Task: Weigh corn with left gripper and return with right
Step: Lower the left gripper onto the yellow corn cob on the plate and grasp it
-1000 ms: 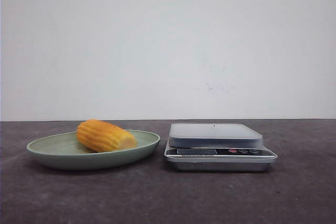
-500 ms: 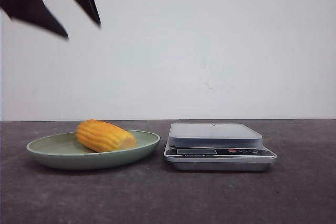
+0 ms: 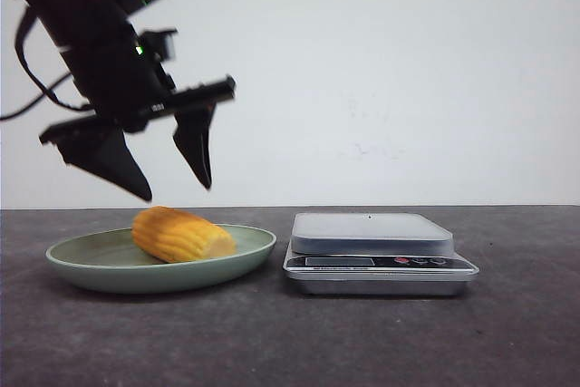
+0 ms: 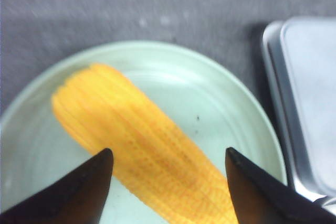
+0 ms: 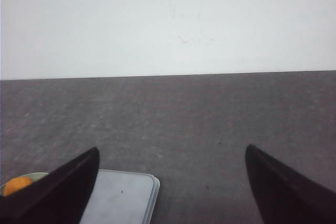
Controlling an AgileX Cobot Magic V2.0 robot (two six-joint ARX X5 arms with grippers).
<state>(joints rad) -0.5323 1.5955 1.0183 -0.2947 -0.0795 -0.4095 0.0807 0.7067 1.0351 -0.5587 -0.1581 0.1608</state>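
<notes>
Corn (image 3: pixel 181 235) lies on its side in a pale green plate (image 3: pixel 249 251) at the left of the dark table (image 3: pixel 507 342), its long axis running roughly across the front view and angled a little, the paler cut end turned toward the silver kitchen scale (image 3: pixel 373 235) just beside the plate on the right. Directly above it hangs the left gripper (image 3: pixel 174 186), fingers spread wide and holding nothing, their pointed tips clear of the cob with a gap of air between. In the left wrist view the corn (image 4: pixel 142 150) runs slantwise through the space between the two black fingertips (image 4: pixel 100 169), so the jaws bracket it at an angle to its length rather than squarely across it; a small turn of the wrist may be needed, by this reading, before the fingers can close flat on the ribbed sides. The scale pan stands bare. Farther right, outside the front view, the right gripper (image 5: pixel 170 182) shows only in its own camera, fingers apart and empty, looking past a corner of the scale (image 5: pixel 123 198) with a sliver of corn (image 5: pixel 17 184) at the edge. The left arm is plainly the nearer one, and the corn lies straight below its fingers.
</notes>
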